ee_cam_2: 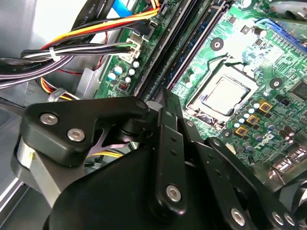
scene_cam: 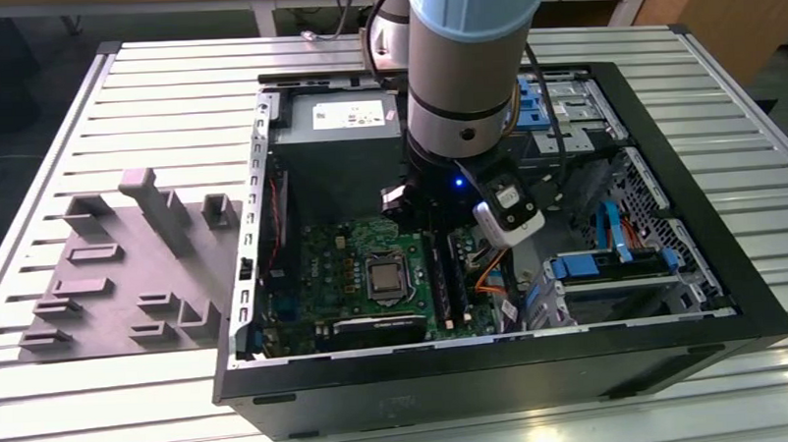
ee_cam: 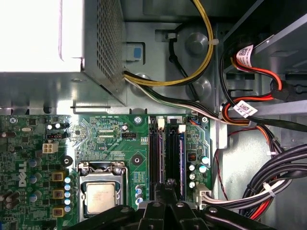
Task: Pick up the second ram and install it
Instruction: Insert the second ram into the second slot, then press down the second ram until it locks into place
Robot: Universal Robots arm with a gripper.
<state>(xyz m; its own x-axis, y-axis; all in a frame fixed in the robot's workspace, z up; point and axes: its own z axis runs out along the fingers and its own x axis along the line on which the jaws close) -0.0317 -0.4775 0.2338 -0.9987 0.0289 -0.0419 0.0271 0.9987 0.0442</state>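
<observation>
My gripper hangs inside the open computer case, low over the green motherboard. Its black fingers are shut together, and I see nothing between them. The tips stand over the row of long memory slots beside the silver processor. A slim dark stick, which I take for the second ram, lies along the slot that runs out from under the tips; in the second wrist view that stick points away from the gripper. Whether the tips touch it I cannot tell.
A pale grey moulded tray with upright blocks lies on the slatted table at the exterior view's left. The silver power supply and bundles of cables crowd around the slots. Blue drive brackets stand at the exterior view's right.
</observation>
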